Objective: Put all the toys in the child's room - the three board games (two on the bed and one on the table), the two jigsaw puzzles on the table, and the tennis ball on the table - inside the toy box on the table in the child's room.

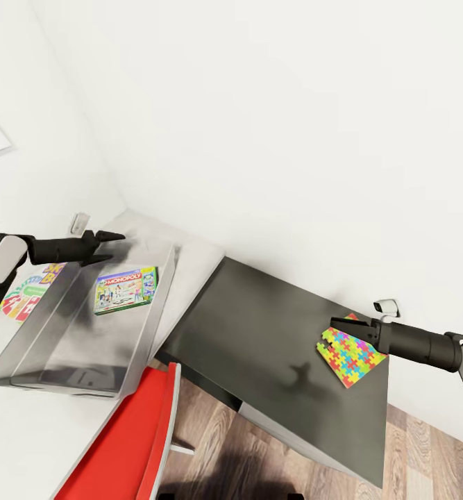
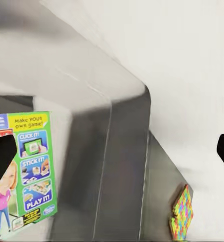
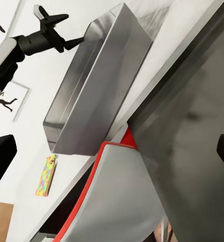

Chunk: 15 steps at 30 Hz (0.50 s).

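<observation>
Toy box sits on table at left; board game lies inside it. One puzzle lies near the dark surface's right edge. Chair stands before the box.

Left arm: a white rounded shell segment is seen near the picture's edge in the head view, joined to a slim matt black forearm of cylindrical shape.
Left hand: two thin black fingers with pointed tips are shown, all in the same matt black as the forearm.
Right arm: a thick black cylindrical forearm is seen, with a ringed collar near the wrist, and a pale grey-white shell panel at its outer end.
Right hand: a short black block with flat dark fingers is shown.
Markings: no lettering, cables or screws can be made out on either arm.
</observation>
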Tool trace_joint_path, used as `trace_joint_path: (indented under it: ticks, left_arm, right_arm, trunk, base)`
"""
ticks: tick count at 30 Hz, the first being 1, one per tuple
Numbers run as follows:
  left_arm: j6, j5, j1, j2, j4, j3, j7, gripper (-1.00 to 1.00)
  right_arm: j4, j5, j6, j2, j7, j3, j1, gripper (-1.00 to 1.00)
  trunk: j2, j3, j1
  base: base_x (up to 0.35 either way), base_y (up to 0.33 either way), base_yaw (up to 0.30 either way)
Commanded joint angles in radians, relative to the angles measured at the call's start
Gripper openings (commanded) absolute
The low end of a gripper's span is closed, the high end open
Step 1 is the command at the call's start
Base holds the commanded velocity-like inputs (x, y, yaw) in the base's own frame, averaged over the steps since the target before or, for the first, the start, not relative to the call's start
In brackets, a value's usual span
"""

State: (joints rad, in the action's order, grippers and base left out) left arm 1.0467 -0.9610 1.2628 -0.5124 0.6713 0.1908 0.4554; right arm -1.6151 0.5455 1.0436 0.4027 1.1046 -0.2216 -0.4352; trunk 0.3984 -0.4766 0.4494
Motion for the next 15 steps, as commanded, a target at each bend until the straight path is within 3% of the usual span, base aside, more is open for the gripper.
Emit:
trace_joint_path:
  ticks: [1,7,15]
  left_arm:
    - [-0.001,0.009,0.001,-0.001,0.000,0.004,0.011,1.00]
    - [0.000,-0.061,-0.050,-0.007,0.116,0.001,0.016,1.00]
    - [0.001,-0.058,-0.009,-0.047,0.111,-0.027,0.016,1.00]
  right_arm:
    - [0.000,-0.002,0.004,0.000,0.004,0.000,-0.001,1.00]
    - [0.001,-0.003,0.002,-0.001,0.003,0.001,0.000,1.00]
    - [0.000,-0.005,0.004,-0.008,0.006,-0.001,-0.007,1.00]
  trunk:
    - [0.002,-0.002,0.001]
    - [0.002,-0.002,0.001]
    - [0.002,-0.002,0.001]
  base:
    - [0.000,0.000,0.000]
    - [0.000,0.000,0.000]
    - [0.000,0.000,0.000]
